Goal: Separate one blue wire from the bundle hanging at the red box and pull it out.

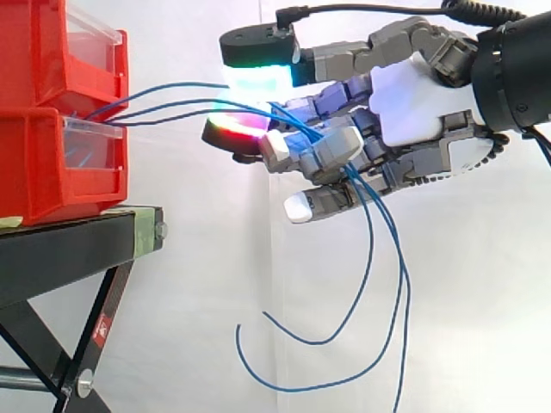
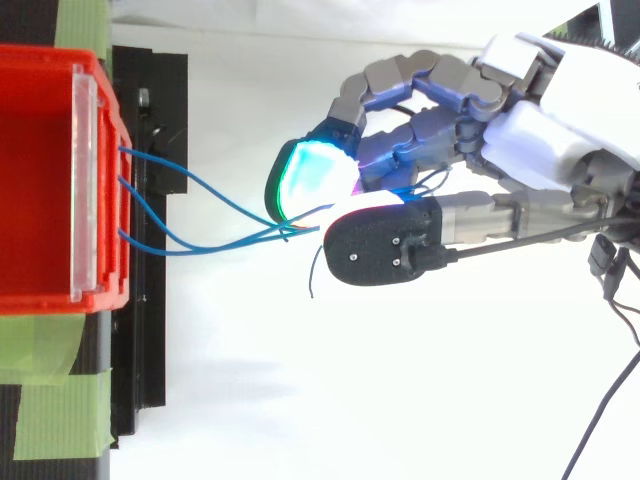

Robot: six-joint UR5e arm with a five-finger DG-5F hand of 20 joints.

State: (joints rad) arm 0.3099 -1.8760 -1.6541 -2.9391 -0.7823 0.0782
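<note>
1. Side view: the robot hand (image 1: 422, 103) reaches in from the right edge. Its fingers are curled and its glowing fingertips (image 1: 258, 82) are pressed together on the blue wires (image 1: 172, 104), pinching them.
2. Well apart from the fingertips, straight ahead of them, two stacked red bins (image 1: 47, 163) stand on a black bench (image 1: 69, 249). The left edge cuts off both bins.
3. Three strands run from the lower bin's front, by its clear plate (image 1: 90, 138), across the open gap to the pinch.
4. Right at the pads the glow washes the strands out, so I cannot tell how many are gripped and how many only pass by.
5. Behind the pads the strands slip under the curled fingers, partly hidden. They then hang below the robot hand in loose loops, and the bottom edge cuts off one of them.
6. Top view: the robot hand enters from the right with its wrist out of frame. A green-cyan pad and the black-backed thumb close on the point where the strands converge.
7. The strands leave the bin's front at three separate spots and meet only at the pinch. The grip itself is hidden between the pads.
8. A short wire end (image 2: 312, 275) sticks out just beside the thumb, and where it starts is hard to make out.
9. Green tape (image 2: 50, 400) lies on the bench beside the bin, far from the fingertips.
</note>
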